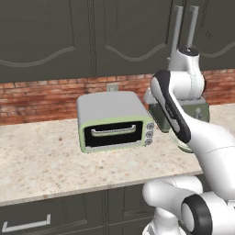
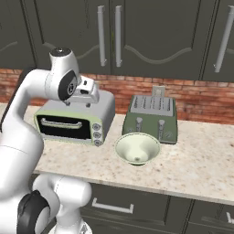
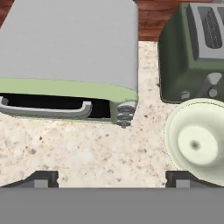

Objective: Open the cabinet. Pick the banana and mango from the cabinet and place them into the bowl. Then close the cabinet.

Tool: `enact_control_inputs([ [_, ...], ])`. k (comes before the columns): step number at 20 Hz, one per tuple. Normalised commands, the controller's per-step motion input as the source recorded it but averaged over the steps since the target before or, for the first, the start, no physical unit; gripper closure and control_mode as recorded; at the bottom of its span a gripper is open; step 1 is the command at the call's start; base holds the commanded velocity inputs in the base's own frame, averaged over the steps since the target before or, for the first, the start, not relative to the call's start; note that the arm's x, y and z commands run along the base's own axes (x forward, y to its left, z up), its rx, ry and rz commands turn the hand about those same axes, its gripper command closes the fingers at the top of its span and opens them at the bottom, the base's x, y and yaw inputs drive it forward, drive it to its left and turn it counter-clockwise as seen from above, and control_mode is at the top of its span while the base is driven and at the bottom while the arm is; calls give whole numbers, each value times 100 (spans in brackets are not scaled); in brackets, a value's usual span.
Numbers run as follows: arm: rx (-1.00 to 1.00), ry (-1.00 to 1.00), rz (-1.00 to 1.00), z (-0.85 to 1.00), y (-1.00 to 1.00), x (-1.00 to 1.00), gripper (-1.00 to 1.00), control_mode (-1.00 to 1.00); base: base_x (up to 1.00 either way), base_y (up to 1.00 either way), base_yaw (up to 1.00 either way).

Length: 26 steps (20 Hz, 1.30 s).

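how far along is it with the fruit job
Nothing looks done: the dark grey-green wall cabinet with long bar handles is shut, and the shallow cream-green bowl is empty. The open gripper holds nothing above the counter. Opening, moving both fruits and closing remain.

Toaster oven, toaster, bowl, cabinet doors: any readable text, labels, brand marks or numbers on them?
None readable.
Toaster oven: no text; three plain knobs, no markings legible.
Toaster: no brand or numbers; levers and knobs are unmarked.
Bowl: plain.
Cabinet: bare doors with bar handles, no labels.
Wall outlet: no markings legible.
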Motion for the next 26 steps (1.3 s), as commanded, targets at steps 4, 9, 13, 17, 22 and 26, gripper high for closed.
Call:
enact_control_inputs([
  [4, 0, -22, 0, 42, -23, 0, -100, -100, 0, 0, 0],
  [9, 0, -23, -1, 41, -38, 1, -100, -100, 0, 0, 0],
  [13, 0, -20, -5, 37, -38, 5, -100, -100, 0, 0, 0],
  [17, 0, -21, -8, 33, -44, 1, -100, -100, 0, 0, 0],
  [22, 0, -14, -9, 34, -45, 3, -100, -100, 0, 0, 0],
  [26, 0, -11, -7, 36, -45, 1, -100, -100, 0, 0, 0],
])
